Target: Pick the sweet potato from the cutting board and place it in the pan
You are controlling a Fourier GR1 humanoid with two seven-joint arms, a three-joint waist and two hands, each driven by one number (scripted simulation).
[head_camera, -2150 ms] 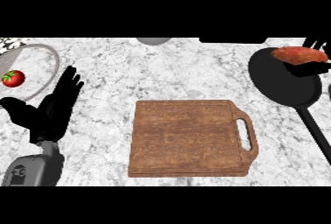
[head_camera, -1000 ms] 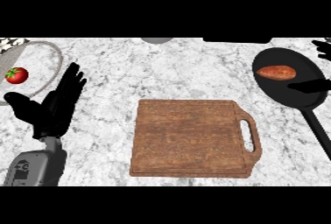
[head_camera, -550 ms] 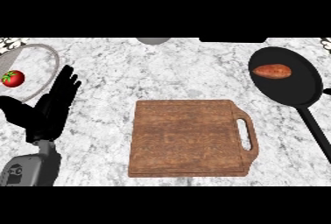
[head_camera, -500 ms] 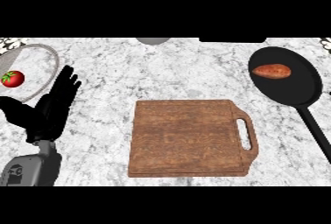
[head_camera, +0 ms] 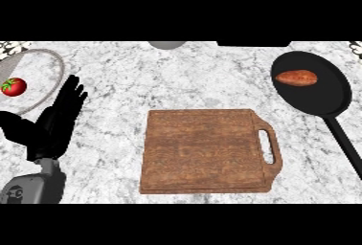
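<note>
The sweet potato (head_camera: 296, 77) lies inside the black pan (head_camera: 332, 100) at far right, so the placing looks done; the cutting board (head_camera: 205, 150) sits bare at centre, the left hand (head_camera: 53, 124) rests open-fingered at left, the right hand out of view.

Sweet potato (head_camera: 296, 77): you saw it lying in the pan (head_camera: 326, 98)
Cutting board (head_camera: 205, 150): bare
Left hand (head_camera: 51, 124): rested open, fingers up
</note>
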